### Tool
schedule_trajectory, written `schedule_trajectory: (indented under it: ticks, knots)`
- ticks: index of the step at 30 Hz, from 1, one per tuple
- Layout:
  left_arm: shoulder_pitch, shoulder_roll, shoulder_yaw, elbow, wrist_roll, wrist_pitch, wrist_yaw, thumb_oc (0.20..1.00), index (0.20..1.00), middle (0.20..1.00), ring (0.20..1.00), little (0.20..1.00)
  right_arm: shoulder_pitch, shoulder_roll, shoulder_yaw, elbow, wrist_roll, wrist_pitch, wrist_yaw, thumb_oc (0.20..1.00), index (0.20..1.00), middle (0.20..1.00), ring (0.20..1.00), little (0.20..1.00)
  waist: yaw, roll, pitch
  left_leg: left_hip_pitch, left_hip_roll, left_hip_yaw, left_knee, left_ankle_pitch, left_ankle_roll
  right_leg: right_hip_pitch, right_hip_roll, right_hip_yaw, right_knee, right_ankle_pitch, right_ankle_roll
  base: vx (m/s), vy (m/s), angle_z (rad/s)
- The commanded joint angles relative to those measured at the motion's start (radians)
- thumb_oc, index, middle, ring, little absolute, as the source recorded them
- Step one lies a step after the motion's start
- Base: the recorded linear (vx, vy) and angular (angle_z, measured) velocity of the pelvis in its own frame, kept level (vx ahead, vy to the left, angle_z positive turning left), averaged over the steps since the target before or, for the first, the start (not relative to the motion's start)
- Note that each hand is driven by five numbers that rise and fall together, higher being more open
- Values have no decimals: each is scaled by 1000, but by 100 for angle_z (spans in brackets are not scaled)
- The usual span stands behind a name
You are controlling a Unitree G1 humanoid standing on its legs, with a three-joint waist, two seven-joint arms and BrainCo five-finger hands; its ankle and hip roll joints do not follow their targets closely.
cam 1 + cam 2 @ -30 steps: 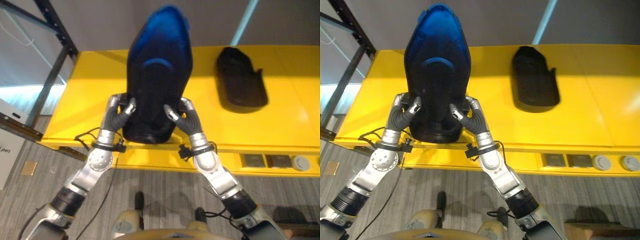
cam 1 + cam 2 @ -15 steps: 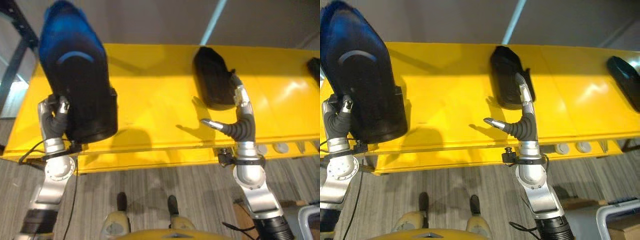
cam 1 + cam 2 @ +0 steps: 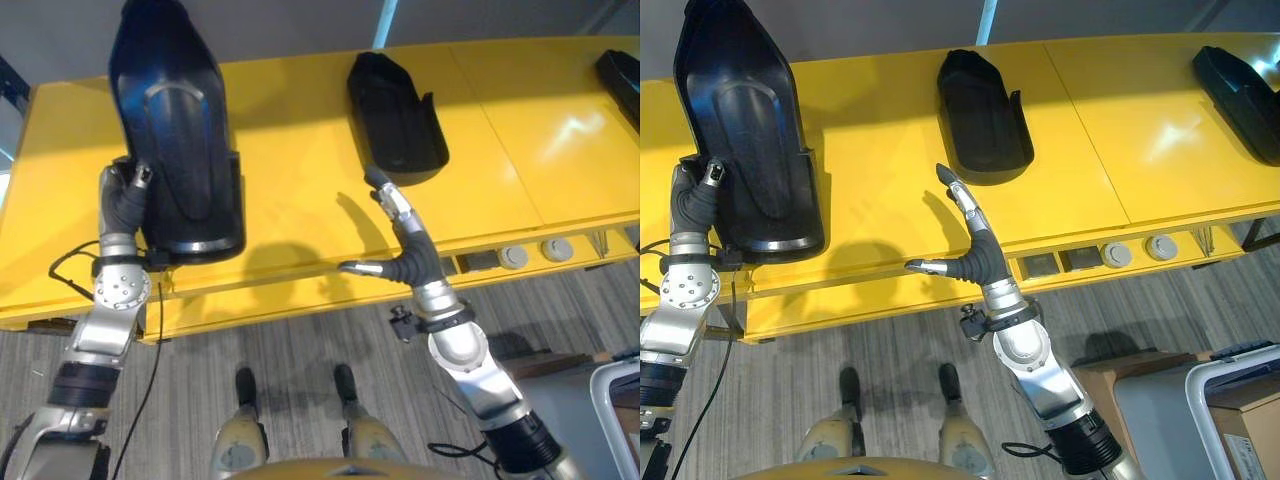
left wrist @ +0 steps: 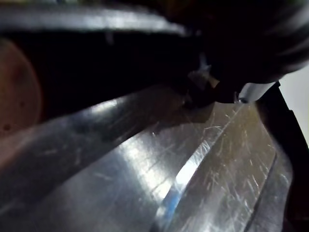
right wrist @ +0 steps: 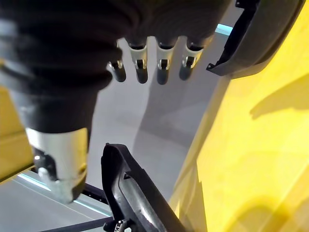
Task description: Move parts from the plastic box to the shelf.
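left hand [image 3: 128, 195] gripped the large black part [image 3: 175, 120] on the yellow shelf [image 3: 290, 190]; right hand [image 3: 965, 245] hovered with fingers spread, holding nothing.

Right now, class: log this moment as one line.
left hand: grips large black part on yellow shelf | right hand: open, free

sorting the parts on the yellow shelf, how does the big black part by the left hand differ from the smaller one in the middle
The big black part looks larger and longer than the smaller black part. The left hand grips the big one; the smaller lies free, with the open right hand apart from it. Both are dark moulded shells on the yellow shelf.
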Motion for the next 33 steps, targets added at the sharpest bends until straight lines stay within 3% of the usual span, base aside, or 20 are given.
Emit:
schedule_trajectory:
  ticks: [1, 7, 16, 17, 19, 20, 21, 22, 33]
  knots:
    - [-66, 61, 9, 46, -1, -20, -2, 200, 200, 200, 200, 200, -48, 11, -43, -36, 45, -33, 18, 1000, 1000, 1000, 1000, 1000, 15, -11, 15, 40, 21, -20, 77, -166, -2, 15, 10, -24, 128, -206, 43, 0, 0, 0]
    - [-40, 94, 31, 43, 73, 12, -10, 200, 200, 200, 200, 200, -39, 11, -43, -32, 44, -34, 33, 1000, 1000, 1000, 1000, 1000, 23, -4, 26, 20, 22, -19, 83, -163, -5, -2, 10, -26, 128, -201, 43, 0, 0, 0]
    - [10, 63, 85, 8, 137, 48, 9, 200, 200, 200, 200, 200, -20, -7, -59, -32, 40, -23, 43, 1000, 1000, 1000, 1000, 1000, 28, -3, 21, 13, 24, -13, 86, -168, -7, -5, 8, -32, 123, -201, 42, 0, 0, 0]
    - [17, 54, 101, 0, 157, 59, 20, 263, 263, 263, 263, 263, -19, -6, -68, -31, 41, -18, 43, 1000, 1000, 1000, 1000, 1000, 28, -4, 21, 9, 26, -13, 89, -169, -8, -9, 8, -32, 124, -201, 42, 0, 0, 0]
    - [21, 49, 107, -5, 161, 61, 24, 551, 551, 551, 551, 551, -20, -4, -68, -28, 45, -15, 47, 1000, 1000, 1000, 1000, 1000, 29, -4, 21, 8, 27, -12, 90, -170, -8, -11, 8, -33, 126, -201, 42, 0, 0, 0]
    - [26, 45, 112, -9, 164, 61, 27, 586, 586, 586, 586, 586, -19, -4, -67, -26, 51, -14, 52, 1000, 1000, 1000, 1000, 1000, 30, -4, 22, 8, 26, -12, 91, -170, -8, -12, 8, -32, 126, -200, 42, 0, 0, 0]
    - [31, 40, 119, -15, 169, 62, 30, 909, 909, 909, 909, 909, -17, -4, -68, -23, 55, -10, 54, 1000, 1000, 1000, 1000, 1000, 30, -4, 22, 8, 26, -12, 90, -170, -8, -13, 9, -32, 126, -200, 41, 0, 0, 0]
    - [36, 37, 123, -19, 171, 64, 30, 1000, 1000, 1000, 1000, 1000, -16, -4, -69, -22, 55, -9, 55, 1000, 1000, 1000, 1000, 1000, 30, -5, 22, 8, 26, -10, 90, -170, -8, -13, 9, -31, 126, -200, 41, 0, 0, 0]
    - [37, 16, 134, -25, 182, 72, 36, 1000, 1000, 1000, 1000, 1000, -17, -12, -72, 11, 64, 11, 68, 1000, 1000, 1000, 1000, 1000, 30, -6, 16, 10, 27, -6, 93, -174, -8, -13, 11, -32, 128, -201, 40, 0, 0, 0]
